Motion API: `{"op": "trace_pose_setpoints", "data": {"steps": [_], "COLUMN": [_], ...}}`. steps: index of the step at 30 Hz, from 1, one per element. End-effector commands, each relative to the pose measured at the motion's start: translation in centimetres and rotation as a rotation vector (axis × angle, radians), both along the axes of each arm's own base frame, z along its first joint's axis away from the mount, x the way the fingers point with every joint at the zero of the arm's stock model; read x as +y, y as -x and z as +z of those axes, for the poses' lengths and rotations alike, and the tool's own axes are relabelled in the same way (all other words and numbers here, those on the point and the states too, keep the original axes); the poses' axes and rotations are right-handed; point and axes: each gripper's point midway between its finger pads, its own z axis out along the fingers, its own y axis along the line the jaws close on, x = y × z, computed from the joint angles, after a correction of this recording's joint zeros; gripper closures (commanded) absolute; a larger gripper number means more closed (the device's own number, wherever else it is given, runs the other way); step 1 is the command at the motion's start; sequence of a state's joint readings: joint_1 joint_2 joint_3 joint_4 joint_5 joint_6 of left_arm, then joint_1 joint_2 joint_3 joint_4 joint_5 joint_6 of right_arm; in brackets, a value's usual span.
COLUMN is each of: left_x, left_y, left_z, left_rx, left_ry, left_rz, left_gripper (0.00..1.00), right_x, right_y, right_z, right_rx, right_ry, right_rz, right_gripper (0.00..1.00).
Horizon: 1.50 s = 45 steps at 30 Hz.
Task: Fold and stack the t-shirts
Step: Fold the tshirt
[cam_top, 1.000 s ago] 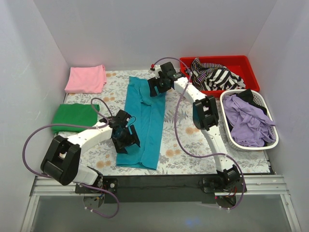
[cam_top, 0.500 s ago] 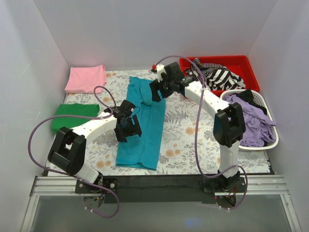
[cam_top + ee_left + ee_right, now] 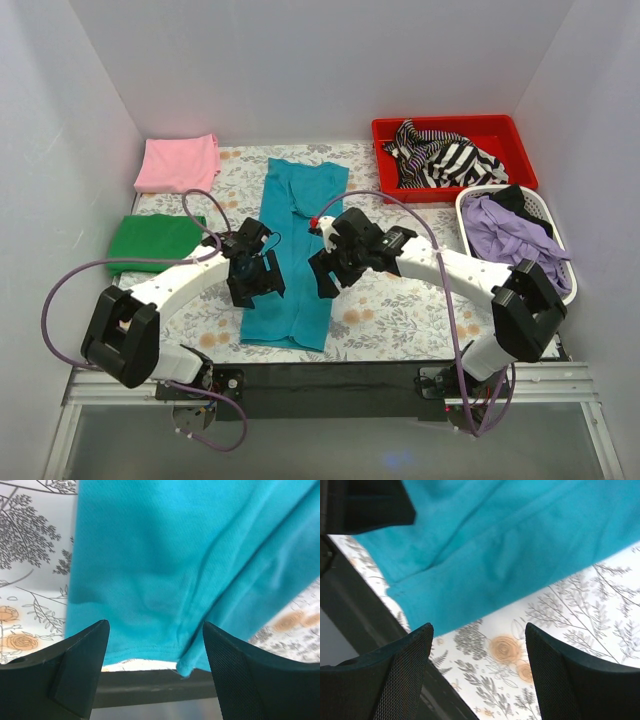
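1. Long teal cloth t-shirt (image 3: 300, 215), folded lengthwise, lies centre frame.
2. Right gripper (image 3: 322, 280) has moved from its collar end to above the right edge; left gripper (image 3: 256, 290) hovers opposite.
3. Both jaws spread, empty; hem pickup for cross-fold looks next.

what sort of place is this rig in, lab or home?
Probably a lab test booth: plain white walls box in the floral-covered table, the left arm and right arm are bolted at its near edge, and clothes fill a red bin and white basket.
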<state>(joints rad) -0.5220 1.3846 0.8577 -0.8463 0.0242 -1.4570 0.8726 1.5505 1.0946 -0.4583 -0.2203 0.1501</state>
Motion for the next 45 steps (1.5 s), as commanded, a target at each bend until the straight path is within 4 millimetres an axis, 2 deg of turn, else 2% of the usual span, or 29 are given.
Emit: {"op": "trace_pose_setpoints", "data": {"steps": [1, 7, 12, 20, 25, 31, 35, 45], "left_x": [-0.9, -2.7, -2.5, -2.0, -1.9, -1.1, -0.6, 1.8], "left_y": [1.0, 2.5, 3.6, 4.0, 4.2, 4.4, 4.7, 5.6], "left_z": [1.4, 1.7, 1.3, 0.2, -0.6, -1.4, -1.8, -1.1], "left_rx": [-0.004, 0.021, 0.030, 0.049, 0.062, 0.083, 0.105, 0.125], "left_ry": [0.080, 0.219, 0.242, 0.221, 0.214, 0.163, 0.126, 0.006], "left_rz": [-0.002, -0.035, -0.019, 0.013, 0.016, 0.020, 0.030, 0.045], "left_gripper": [0.26, 0.26, 0.26, 0.25, 0.26, 0.25, 0.26, 0.26], "right_x": [1.9, 3.9, 4.8, 6.2, 6.7, 5.9, 4.1, -0.4], "right_y": [2.0, 5.4, 7.0, 10.1, 11.3, 11.9, 12.1, 11.9], "right_z": [0.9, 0.2, 0.1, -1.5, -1.7, -4.9, -6.9, -7.9], "right_rx": [0.035, 0.081, 0.125, 0.222, 0.245, 0.307, 0.324, 0.275], "right_ry": [-0.062, -0.098, -0.171, -0.243, -0.255, -0.172, -0.072, 0.073], "right_rz": [0.027, 0.094, 0.097, 0.164, 0.210, 0.204, 0.166, 0.025], "right_gripper": [0.20, 0.21, 0.21, 0.21, 0.20, 0.21, 0.21, 0.19]}}
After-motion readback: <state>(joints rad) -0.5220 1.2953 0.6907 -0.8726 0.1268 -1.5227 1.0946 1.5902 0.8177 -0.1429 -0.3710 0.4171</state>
